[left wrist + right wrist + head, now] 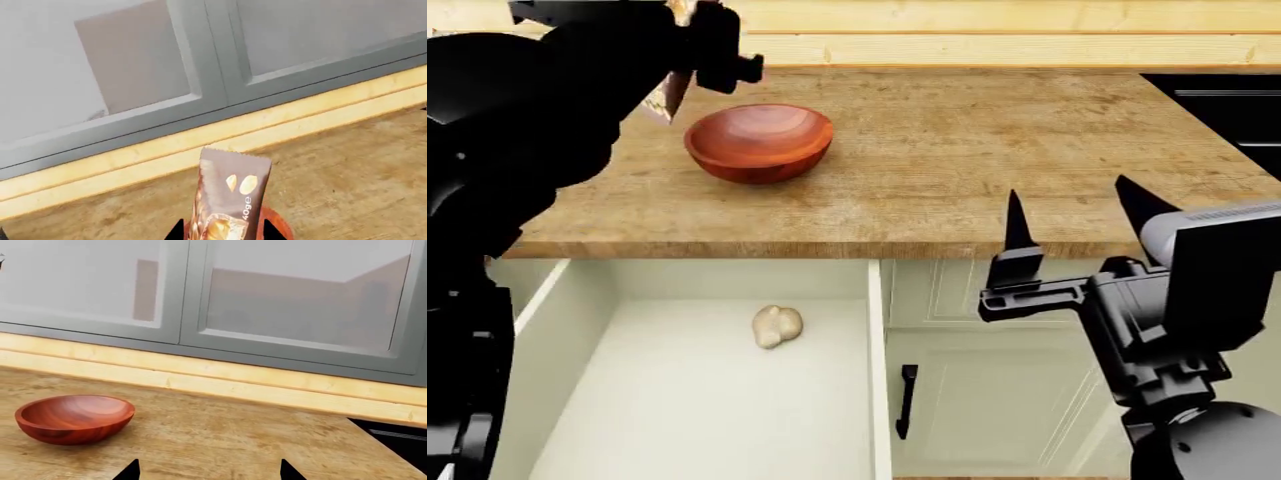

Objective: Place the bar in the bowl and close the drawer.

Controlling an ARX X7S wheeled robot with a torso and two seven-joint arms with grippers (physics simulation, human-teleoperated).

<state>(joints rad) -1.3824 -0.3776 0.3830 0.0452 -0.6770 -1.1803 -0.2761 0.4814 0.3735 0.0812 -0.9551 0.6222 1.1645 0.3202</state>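
The bar [230, 192], a brown wrapper with a nut picture, stands upright between the black fingertips of my left gripper [224, 233], which is shut on it. Just beneath it shows a red edge of the bowl [284, 228]. In the head view the wooden bowl [758, 140] rests on the counter's left part, and my left arm holds the bar [673, 97] above its left rim. The drawer [681, 410] under the counter is pulled out. My right gripper [1070, 195] hovers open over the counter's front edge, empty, far right of the bowl [73, 417].
A pale garlic bulb [777, 326] lies on the drawer floor. A cabinet door with a black handle [905, 402] is right of the open drawer. A black cooktop [1228, 100] is set in the counter's far right. Grey cabinet doors [300, 300] rise behind the counter.
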